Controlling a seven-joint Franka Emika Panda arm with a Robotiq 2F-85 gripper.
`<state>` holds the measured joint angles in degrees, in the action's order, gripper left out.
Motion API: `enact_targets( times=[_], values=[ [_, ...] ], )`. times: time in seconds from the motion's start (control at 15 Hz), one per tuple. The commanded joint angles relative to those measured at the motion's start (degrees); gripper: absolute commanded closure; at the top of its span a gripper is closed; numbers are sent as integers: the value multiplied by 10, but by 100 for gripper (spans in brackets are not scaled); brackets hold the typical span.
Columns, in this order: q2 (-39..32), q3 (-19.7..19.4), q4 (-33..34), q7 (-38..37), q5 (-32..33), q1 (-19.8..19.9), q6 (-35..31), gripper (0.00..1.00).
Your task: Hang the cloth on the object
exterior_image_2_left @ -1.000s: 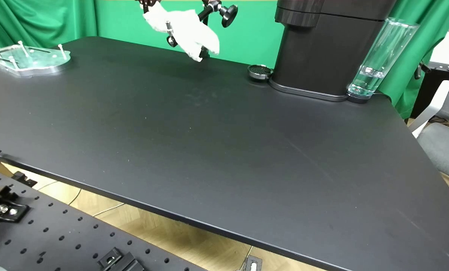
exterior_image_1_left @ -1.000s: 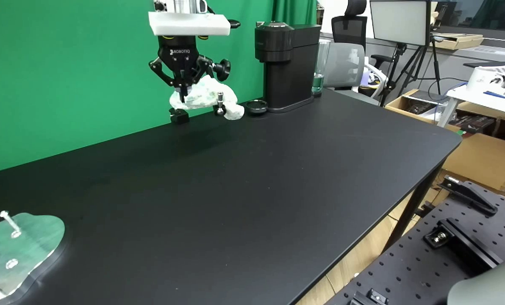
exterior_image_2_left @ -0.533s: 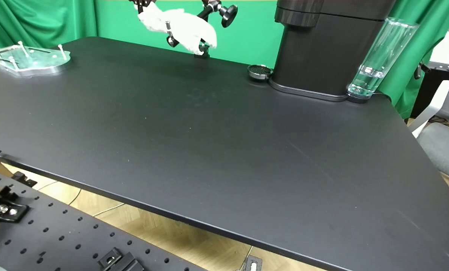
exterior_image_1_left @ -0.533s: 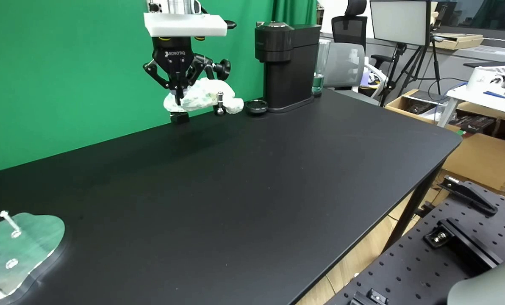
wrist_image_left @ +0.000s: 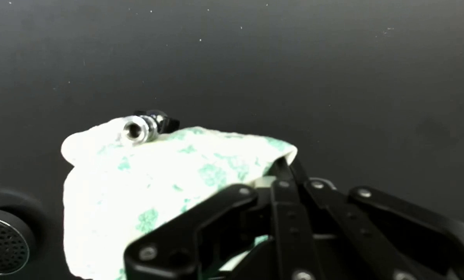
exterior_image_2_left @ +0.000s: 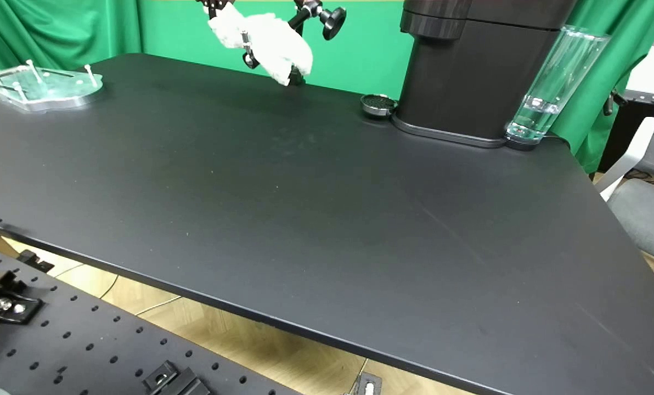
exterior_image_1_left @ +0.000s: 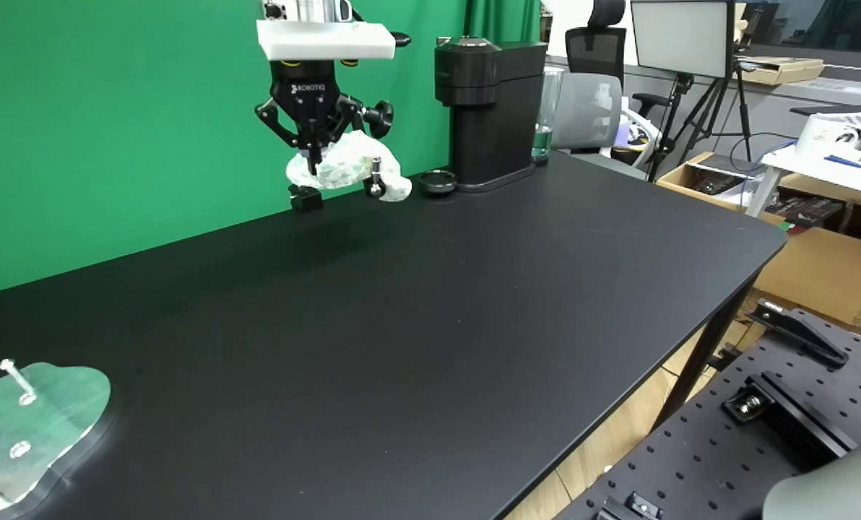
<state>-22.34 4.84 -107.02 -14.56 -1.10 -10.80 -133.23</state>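
Note:
White with pale green patterning, the cloth spreads from my gripper across the middle of the object. My jaws are closed on one corner of the cloth, seen at the gripper in the wrist view. The object, a thin black jointed stand, shows its knob and metal tip; its middle is covered. That metal tip stands at the upper edge of the cloth in the wrist view. Whether the stand bears the cloth's weight, I cannot tell. The loose end droops above the table.
A tall black machine stands right of the stand, with a clear water tank beside it. A small round dish with a grille sits before it. A greenish clear plate with pegs lies on the black table.
My gripper went slightly left with the cloth, then came back right to about where it was. The cloth's loose end lifted and sank again. The grip stayed shut.

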Motion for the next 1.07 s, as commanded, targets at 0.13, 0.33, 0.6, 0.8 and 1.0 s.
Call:
enact_targets(
  times=[0.13, 0.33, 0.6, 0.8, 1.0],
  values=[
    [5, -14, 4, -14, 7, 2, 14, 73],
    [0, -17, 9, -13, 11, 2, 30, 60],
    [-2, -19, 11, -12, 14, 2, 47, 34],
    [-1, -20, 10, -11, 22, 1, 49, 12],
    [1, -21, 9, -11, 30, 0, 46, 0]
  ],
)
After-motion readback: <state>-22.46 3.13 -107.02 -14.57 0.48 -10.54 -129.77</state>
